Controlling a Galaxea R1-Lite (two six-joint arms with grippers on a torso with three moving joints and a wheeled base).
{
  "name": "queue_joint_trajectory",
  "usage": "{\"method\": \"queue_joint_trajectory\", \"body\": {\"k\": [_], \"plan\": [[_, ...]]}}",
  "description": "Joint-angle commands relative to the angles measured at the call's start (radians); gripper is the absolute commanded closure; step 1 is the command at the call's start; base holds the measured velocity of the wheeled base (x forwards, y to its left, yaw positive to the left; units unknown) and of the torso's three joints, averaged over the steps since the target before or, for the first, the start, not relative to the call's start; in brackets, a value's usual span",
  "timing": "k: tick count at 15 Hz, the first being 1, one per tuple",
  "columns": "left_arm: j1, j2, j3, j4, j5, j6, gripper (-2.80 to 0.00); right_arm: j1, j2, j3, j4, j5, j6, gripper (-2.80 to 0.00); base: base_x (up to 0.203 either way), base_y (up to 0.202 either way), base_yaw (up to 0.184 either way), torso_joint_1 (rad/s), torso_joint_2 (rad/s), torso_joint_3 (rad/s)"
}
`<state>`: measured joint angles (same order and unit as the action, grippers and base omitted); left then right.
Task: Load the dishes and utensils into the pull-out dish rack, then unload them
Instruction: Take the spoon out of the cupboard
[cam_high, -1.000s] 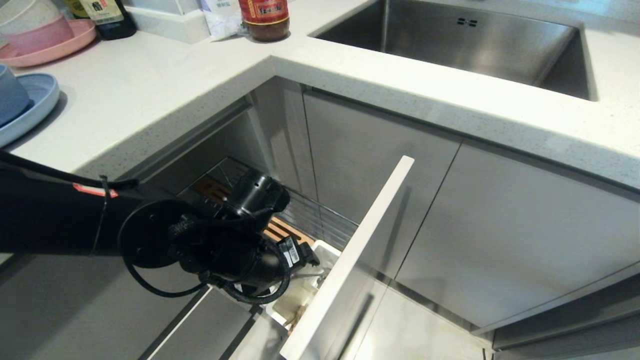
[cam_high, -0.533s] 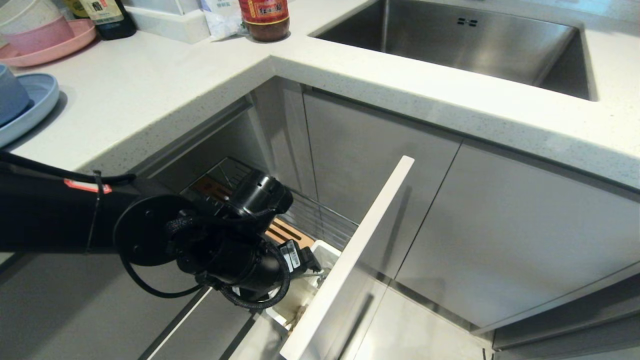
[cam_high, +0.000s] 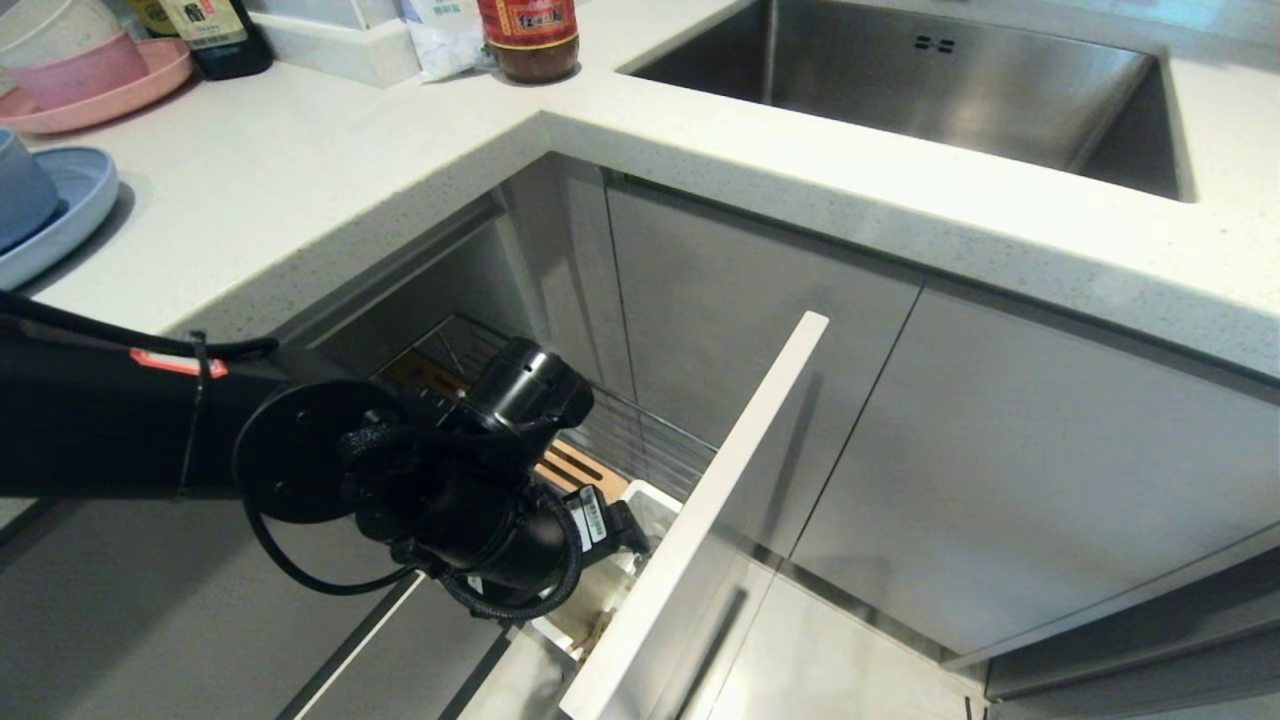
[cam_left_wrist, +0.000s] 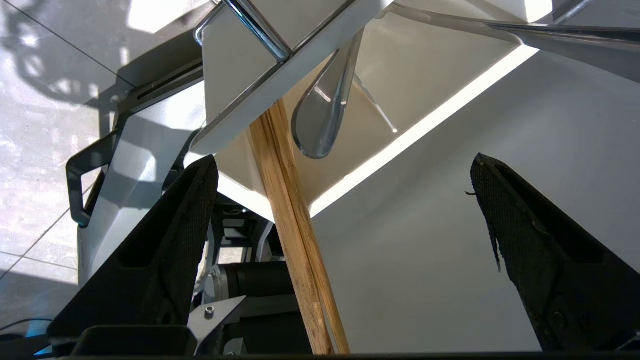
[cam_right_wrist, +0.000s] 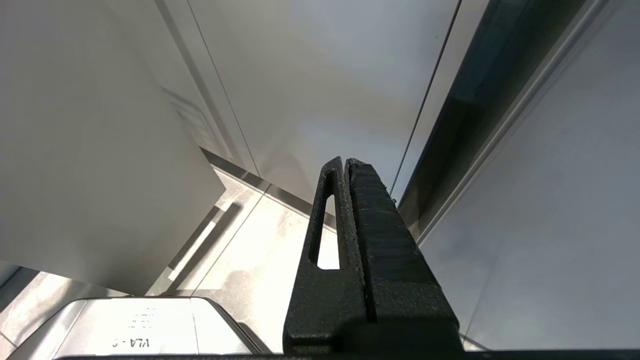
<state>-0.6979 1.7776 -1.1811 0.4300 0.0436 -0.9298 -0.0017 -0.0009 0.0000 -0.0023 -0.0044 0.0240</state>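
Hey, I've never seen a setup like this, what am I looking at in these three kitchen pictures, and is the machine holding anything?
This is a two-armed robot at a kitchen counter. One picture looks down from its head; the other two come from cameras on its wrists. The black left arm reaches into the pull-out dish rack under the worktop. Its wrist camera shows the left tool open, holding nothing, with the wooden chopsticks between its fingers, untouched, and the metal spoon, both standing in the white cutlery cup. The right tool is shut and empty, parked low near the cabinet fronts. On the worktop sit a light blue plate with a blue-grey bowl, pink dishes and bottles.
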Motion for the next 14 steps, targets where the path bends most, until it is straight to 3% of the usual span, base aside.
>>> {"method": "queue_joint_trajectory", "body": {"k": [1, 14], "plan": [[0.001, 0.021, -0.003, -0.007, 0.001, -0.004, -2.8, 0.0, -0.002, 0.002, 0.0, 0.0, 0.001, 0.0, 0.0, 0.0, 0.0, 0.0, 0.0, 0.0], [0.02, 0.028, -0.011, -0.027, 0.01, 0.023, -2.8, 0.0, -0.002, 0.002, 0.0, 0.0, 0.0, 0.0, 0.0, 0.0, 0.0, 0.0, 0.0, 0.0]]}}
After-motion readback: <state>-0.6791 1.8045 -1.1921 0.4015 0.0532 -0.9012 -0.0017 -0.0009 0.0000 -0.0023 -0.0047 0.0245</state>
